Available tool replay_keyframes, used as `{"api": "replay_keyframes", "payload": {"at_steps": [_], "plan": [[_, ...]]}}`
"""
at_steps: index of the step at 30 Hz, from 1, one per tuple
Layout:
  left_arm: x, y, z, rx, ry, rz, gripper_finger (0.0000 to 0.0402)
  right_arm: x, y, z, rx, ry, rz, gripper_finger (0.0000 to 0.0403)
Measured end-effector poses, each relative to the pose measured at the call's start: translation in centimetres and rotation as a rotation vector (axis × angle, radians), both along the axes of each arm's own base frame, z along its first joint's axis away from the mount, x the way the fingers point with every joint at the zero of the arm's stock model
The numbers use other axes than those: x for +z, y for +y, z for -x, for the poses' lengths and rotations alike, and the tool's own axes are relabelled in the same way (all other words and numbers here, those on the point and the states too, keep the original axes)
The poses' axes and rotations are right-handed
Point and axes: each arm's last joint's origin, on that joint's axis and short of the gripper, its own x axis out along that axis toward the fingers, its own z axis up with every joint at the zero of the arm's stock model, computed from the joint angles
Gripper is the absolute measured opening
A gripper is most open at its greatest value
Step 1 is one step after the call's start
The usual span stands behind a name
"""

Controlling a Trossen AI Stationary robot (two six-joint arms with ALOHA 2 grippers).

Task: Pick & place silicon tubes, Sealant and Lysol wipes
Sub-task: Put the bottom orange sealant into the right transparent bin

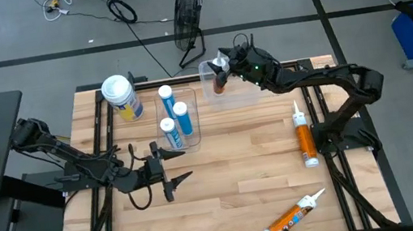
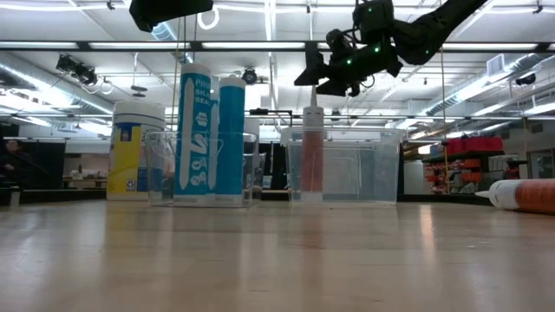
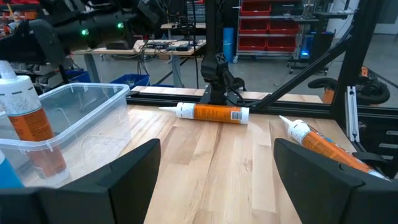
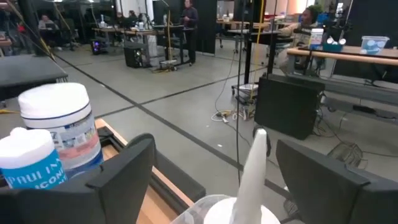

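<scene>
high view: right gripper sits over a clear bin at the table's far edge, directly above an orange sealant tube standing upright inside it. left gripper hovers mid-table, fingers spread, holding nothing. lysol wipes stand at the far left, just beside a second clear bin holding three blue silicon tubes. two more sealant tubes lie on the wood, one on the right, one near the front edge. low view: right gripper is just above the upright tube's top; contact not clear. lysol canister is left of the blue tubes. left wrist view: fingers wide apart, two lying tubes ahead. right wrist view: fingers spread, white nozzle between them, not pinched.
</scene>
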Motion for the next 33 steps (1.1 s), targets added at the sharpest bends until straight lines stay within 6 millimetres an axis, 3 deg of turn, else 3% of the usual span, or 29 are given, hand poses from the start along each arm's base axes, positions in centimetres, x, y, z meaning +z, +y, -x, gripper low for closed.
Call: {"api": "replay_keyframes", "payload": {"at_steps": [7,12,16,25,29,33], "plan": [[-0.3,0.1,0.0,0.015,0.020,0.000,0.0318,3.6,2.4,1.9,0.039,-0.018,0.031,0.0343],[-0.4,0.0,0.1,0.016,0.032,-0.004,0.0318,6.5,6.0,4.8,0.107,0.014,-0.005,0.0339],[-0.7,0.0,0.1,0.018,0.056,0.004,0.0318,7.3,9.3,7.3,0.198,0.087,-0.116,0.0324],[-1.1,0.1,0.2,0.023,0.091,0.007,0.0318,4.4,15.7,12.2,0.254,0.405,-0.604,0.0304],[-1.1,0.1,0.2,0.024,0.089,0.014,0.0318,2.6,16.9,13.3,0.086,0.524,-0.793,0.0304],[-1.1,0.1,0.2,0.025,0.089,0.016,0.0318,1.0,17.3,14.4,-0.187,0.637,-0.891,0.0304]]}}
